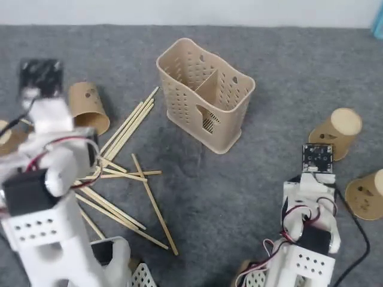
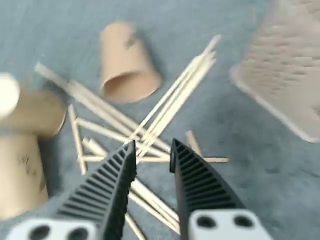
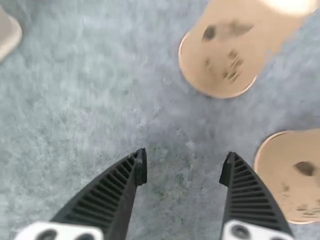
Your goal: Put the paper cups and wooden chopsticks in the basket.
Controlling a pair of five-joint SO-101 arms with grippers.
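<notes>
Hanging over the scattered wooden chopsticks [image 1: 127, 125] at the left of the grey mat [image 1: 239, 191], the left gripper [image 2: 152, 150] has its jaws a narrow gap apart with nothing between them. Just beyond the sticks, a paper cup [image 1: 88, 106] lies on its side, mouth toward the left arm. Near the middle the divided basket [image 1: 205, 92] stands upright, apart from the sticks. Farther right, the right gripper [image 3: 184, 167] has its jaws spread wide above bare mat, gripping nothing, near a second paper cup [image 1: 336, 133] and a third paper cup [image 1: 366, 194] by the right edge
</notes>
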